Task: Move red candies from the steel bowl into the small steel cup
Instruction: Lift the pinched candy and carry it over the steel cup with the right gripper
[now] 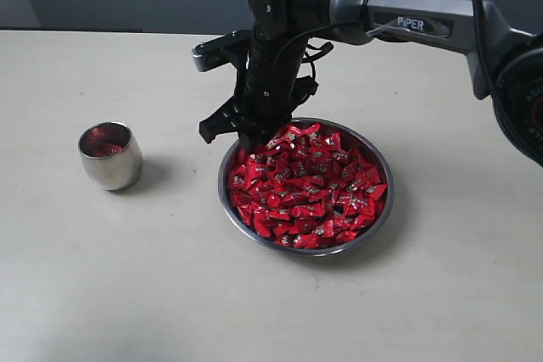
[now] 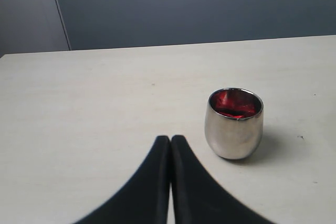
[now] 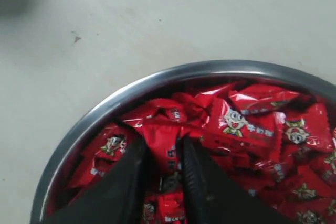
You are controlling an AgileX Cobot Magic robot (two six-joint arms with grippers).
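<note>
The steel bowl [image 1: 389,177] sits right of the table's centre, heaped with red candies [image 1: 310,186]. My right gripper [image 1: 253,143] reaches down into the bowl's far-left edge. In the right wrist view, with the bowl's rim [image 3: 100,113] ahead, the gripper [image 3: 164,145] has its black fingers dug into the candies [image 3: 252,121] and closed on one red candy [image 3: 164,153]. The small steel cup [image 1: 110,158] stands at the left with red candy inside. In the left wrist view my left gripper [image 2: 170,140] is shut and empty, hovering short of the cup [image 2: 233,129].
The pale table [image 1: 170,294] spreads around the bowl and cup. A dark wall runs behind its far edge [image 2: 184,45]. The right arm's grey link [image 1: 424,19] stretches over the back right of the table.
</note>
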